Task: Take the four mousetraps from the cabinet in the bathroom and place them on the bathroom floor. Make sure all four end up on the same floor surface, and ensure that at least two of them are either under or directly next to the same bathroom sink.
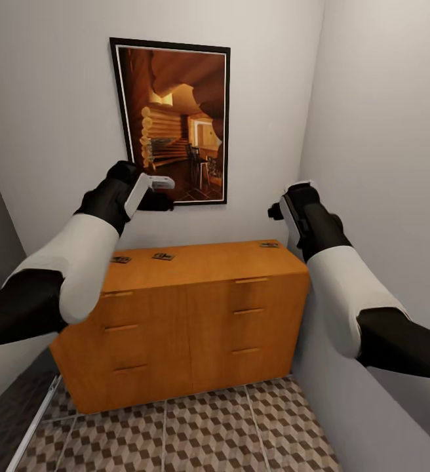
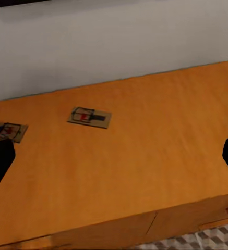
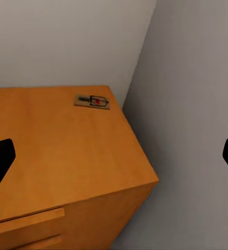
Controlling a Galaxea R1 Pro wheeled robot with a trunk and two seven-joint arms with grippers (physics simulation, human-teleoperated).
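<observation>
Head view: both grippers, left (image 1: 166,190) and right (image 1: 275,211), are hovering spread wide above the cabinet (image 1: 195,314); three mousetraps (image 1: 164,256) lying below, a fourth perhaps hidden. Next: lowering onto one.

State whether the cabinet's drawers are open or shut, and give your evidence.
Shut. In the head view, every drawer front on the cabinet sits flush with the face, handles level, with no gaps and no interior showing.

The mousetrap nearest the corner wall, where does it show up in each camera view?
Head view: mousetrap at the cabinet top's far right corner.
Right wrist view: same mousetrap, beside the corner wall.
Left wrist view: not this one; two others lie there.
Shared landmark: the orange cabinet top.
</observation>
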